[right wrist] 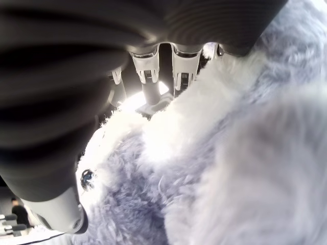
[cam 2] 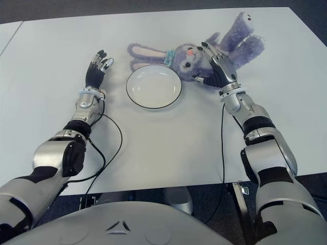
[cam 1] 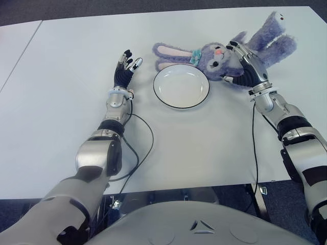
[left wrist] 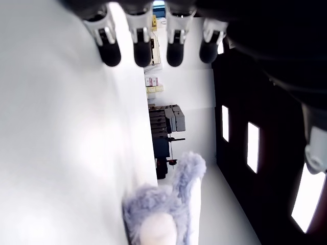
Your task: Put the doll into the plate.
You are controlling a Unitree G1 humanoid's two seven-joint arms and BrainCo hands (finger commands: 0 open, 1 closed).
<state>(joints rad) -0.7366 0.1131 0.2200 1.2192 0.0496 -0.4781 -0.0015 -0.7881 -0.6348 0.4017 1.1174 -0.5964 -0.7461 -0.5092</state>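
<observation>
Right hand point(cam 1: 244, 64) covers doll point(cam 1: 214, 55) neck, fingers wrapped round it; doll beside empty plate point(cam 1: 181, 86) on table point(cam 1: 66, 76). Left hand point(cam 1: 124, 69) spread, holding nothing, left of plate.

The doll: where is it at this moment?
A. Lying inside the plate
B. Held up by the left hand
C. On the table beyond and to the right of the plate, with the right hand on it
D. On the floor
C. The doll lies on the table past the empty plate, with the right hand wrapped over its body; the left hand is open left of the plate.
</observation>
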